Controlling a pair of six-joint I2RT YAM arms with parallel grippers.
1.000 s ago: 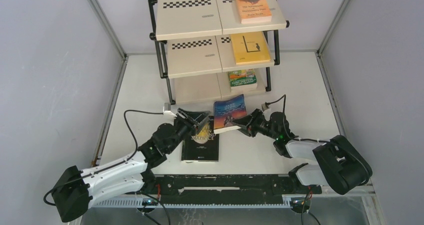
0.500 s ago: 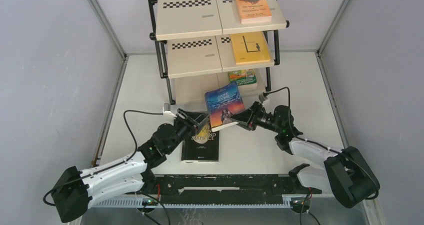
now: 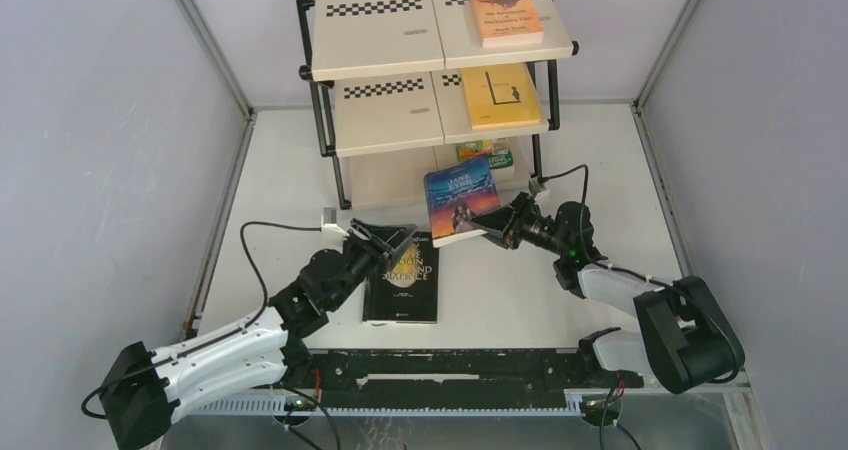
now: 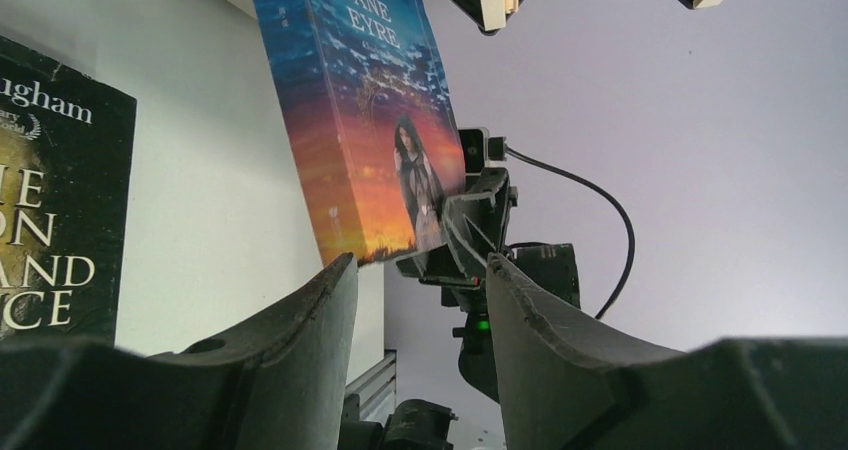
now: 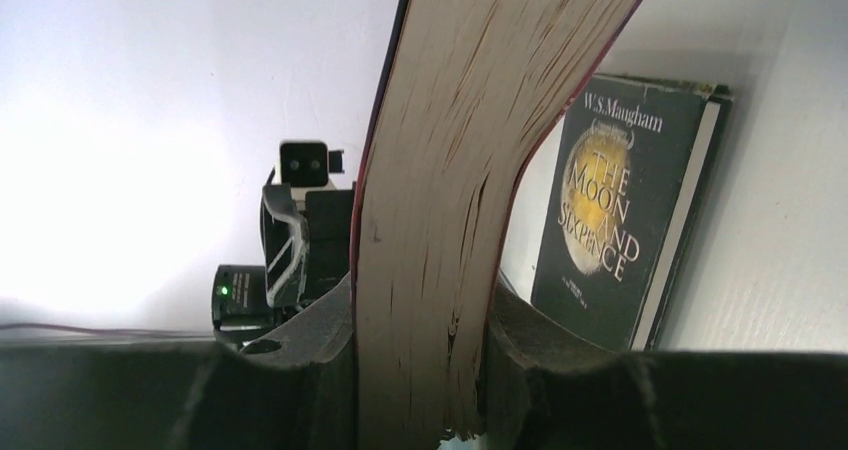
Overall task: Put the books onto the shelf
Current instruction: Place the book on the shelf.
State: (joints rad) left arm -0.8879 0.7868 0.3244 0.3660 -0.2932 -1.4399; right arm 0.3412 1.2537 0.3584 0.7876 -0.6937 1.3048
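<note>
Blue Jane Eyre [image 3: 460, 205], clamped at its 4 o'clock corner by right gripper [image 3: 492, 232], risked pivoting free; left gripper [image 3: 395, 238] gaped empty.

Lavender walls [image 3: 100, 120] w/ white tabletop [image 3: 290, 170] (metal corner trim [image 3: 206, 40])

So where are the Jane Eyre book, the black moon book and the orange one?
Jane Eyre book [image 3: 461, 201]: overhead view, middle of its front cover.
black Moon and Sixpence book [image 3: 405, 295]: overhead view, lower part of its cover.
orange book [image 3: 506, 12]: overhead view, centre of its cover.
</note>
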